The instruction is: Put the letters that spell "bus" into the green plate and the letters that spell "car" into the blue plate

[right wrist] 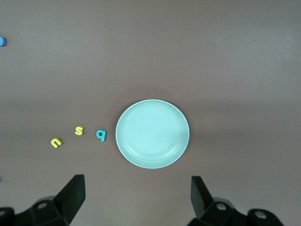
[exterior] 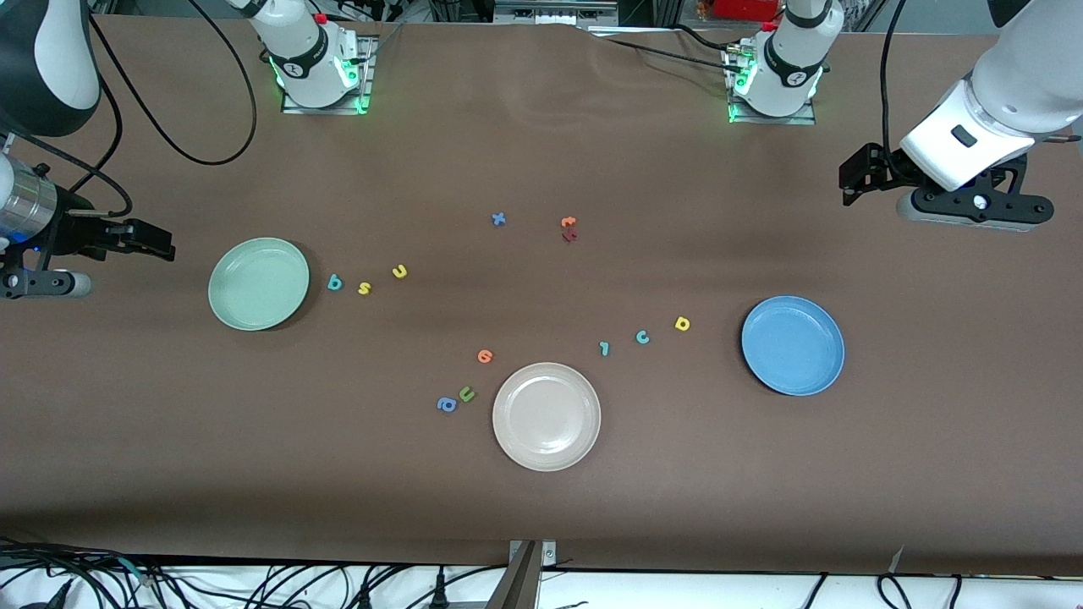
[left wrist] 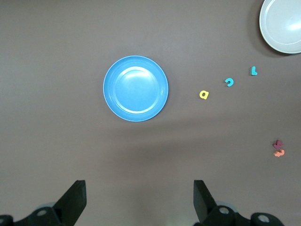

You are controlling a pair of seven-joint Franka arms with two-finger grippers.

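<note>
Brown worktop carries three plates, none holding a letter. No brand or label can be read; the only writing is the foam letters themselves.

Green plate lies toward the right arm's end, with teal "b", yellow "s" and yellow "u" in a row just beside it on the worktop.

Blue plate lies toward the left arm's end, with yellow "a", teal "c" and teal "r" strung out beside it.

White plate sits between them, nearer the front camera.

Right gripper hangs over the worktop by the green plate, fingers spread and holding nothing. Left gripper hangs over the worktop by the blue plate, fingers likewise spread and holding nothing.
</note>
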